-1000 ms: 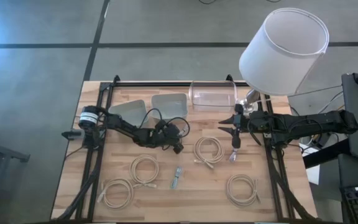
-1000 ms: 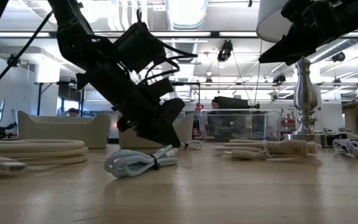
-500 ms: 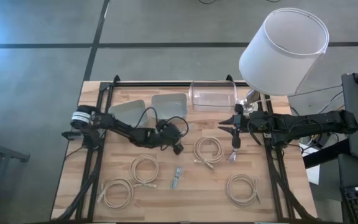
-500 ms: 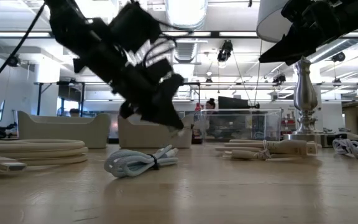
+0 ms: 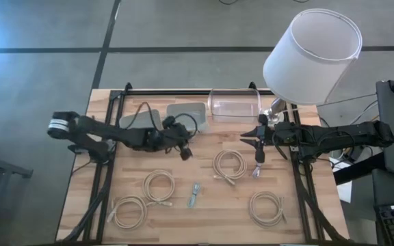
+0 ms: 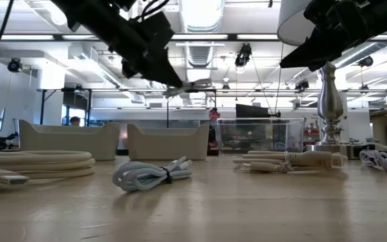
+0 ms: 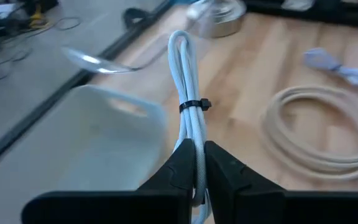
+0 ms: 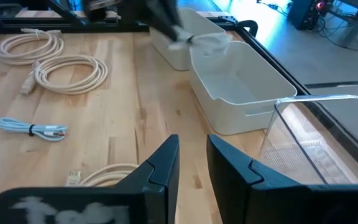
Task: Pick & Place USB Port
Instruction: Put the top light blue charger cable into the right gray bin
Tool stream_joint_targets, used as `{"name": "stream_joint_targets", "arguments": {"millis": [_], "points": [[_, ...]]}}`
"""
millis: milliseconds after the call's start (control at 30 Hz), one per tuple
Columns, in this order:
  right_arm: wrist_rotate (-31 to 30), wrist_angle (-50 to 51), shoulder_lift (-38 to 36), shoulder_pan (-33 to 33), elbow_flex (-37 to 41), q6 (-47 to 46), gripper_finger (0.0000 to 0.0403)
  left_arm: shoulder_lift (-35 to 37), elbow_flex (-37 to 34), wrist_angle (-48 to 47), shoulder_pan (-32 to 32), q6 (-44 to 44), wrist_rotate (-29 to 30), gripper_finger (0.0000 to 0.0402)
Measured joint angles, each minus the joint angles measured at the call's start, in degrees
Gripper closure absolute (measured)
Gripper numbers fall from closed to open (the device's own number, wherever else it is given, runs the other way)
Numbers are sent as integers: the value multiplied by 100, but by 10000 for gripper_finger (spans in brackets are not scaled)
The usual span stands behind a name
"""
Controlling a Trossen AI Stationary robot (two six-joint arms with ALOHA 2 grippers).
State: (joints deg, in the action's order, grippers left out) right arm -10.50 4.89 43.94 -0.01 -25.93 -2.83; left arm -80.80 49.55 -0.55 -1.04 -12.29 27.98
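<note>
While left fingers (image 7: 194,163) pinch bundled cable (image 7: 188,106), its long axis runs straight ahead; right fingers (image 8: 188,162) slightly apart, empty.

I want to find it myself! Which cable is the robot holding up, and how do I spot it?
Start at the two white bins along the table's far edge. Just in front of them the left gripper hangs in the air, shut on a blue cable. It is a thin bundle pinched by a black tie, off the wood, unlike the beige coils lying flat and the other blue bundle on the table.
</note>
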Motion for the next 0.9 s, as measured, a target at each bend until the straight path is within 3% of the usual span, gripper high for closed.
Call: {"name": "stream_joint_targets", "arguments": {"millis": [200, 500, 900], "points": [[-1, -95, 0, 0, 0, 12, 333, 77, 290, -982, 751, 421, -383, 375], [-2, -99, 2, -2, 0, 358, 334, -472, 312, -1050, 1941, 815, -1270, 374], [-2, -96, 4, -2, 0, 448, 321, -1518, 378, -891, 2157, 815, -1185, 363]]}}
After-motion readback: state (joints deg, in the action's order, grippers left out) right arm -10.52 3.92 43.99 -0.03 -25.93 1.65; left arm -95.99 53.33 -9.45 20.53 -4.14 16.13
